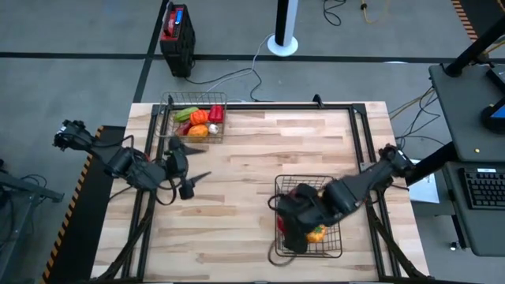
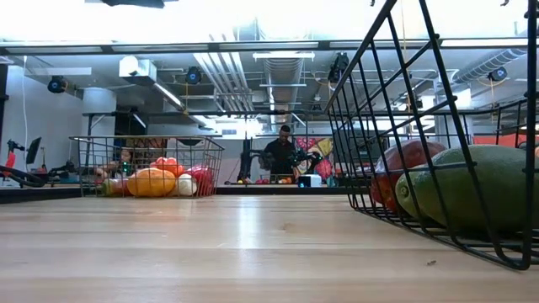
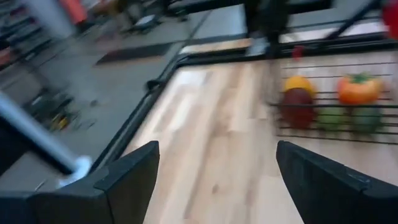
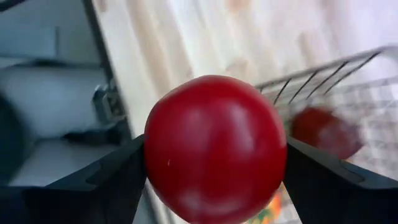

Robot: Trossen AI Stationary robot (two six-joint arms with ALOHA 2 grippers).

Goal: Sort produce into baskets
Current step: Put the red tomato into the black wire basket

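Right wrist view: right gripper (image 4: 214, 168) jaws grip red tomato (image 4: 214, 146); left gripper (image 3: 214, 168) agape.

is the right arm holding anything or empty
Holding. A red round fruit sits between the right gripper's fingers, over the near basket.

A glossy red tomato (image 4: 214, 148) sits between the right pincer's (image 4: 211, 180) black fingers. Beyond it are a black wire basket (image 4: 348, 68) with red produce (image 4: 323, 130) and a pale striped wooden desk (image 4: 205, 37).
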